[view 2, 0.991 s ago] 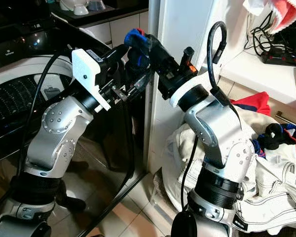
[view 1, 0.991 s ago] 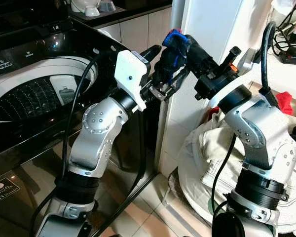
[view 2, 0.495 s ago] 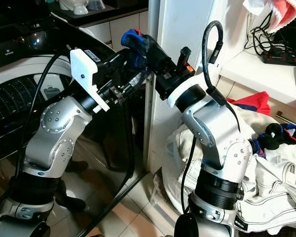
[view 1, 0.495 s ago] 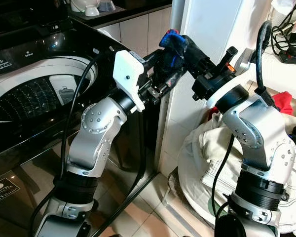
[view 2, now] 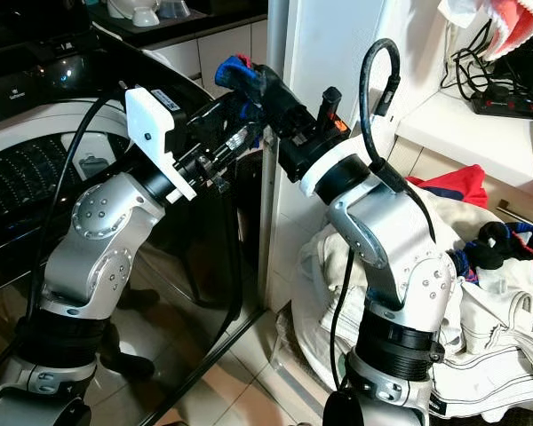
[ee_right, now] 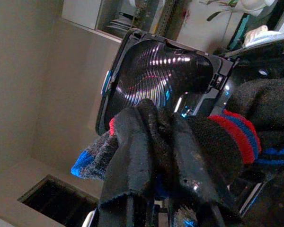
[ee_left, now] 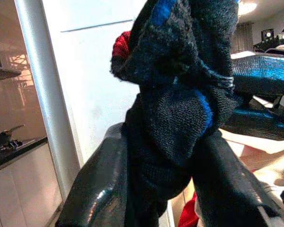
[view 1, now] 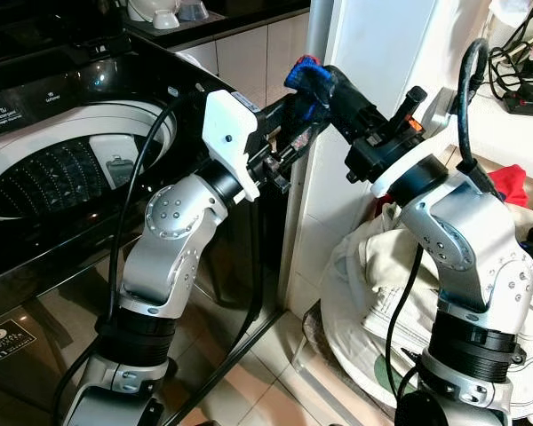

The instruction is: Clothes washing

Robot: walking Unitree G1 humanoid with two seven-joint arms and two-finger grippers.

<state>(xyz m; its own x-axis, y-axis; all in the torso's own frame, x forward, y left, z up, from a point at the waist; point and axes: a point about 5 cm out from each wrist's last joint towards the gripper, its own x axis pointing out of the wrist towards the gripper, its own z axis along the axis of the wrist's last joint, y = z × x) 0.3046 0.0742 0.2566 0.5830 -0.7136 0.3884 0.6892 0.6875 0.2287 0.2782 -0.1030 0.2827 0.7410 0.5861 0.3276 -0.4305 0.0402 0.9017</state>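
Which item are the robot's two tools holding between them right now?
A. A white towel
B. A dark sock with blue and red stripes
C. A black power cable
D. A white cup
B: both the left tool and the right tool are closed on the dark sock, whose blue and red bands show in both wrist views, held up beside the washing machine.

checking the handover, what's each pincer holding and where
Both pincers, left and right, grip one dark sock with blue and red stripes, each pinching its bunched middle.

Home laundry corner, top-loading washing machine, heaped clothes, tiled floor
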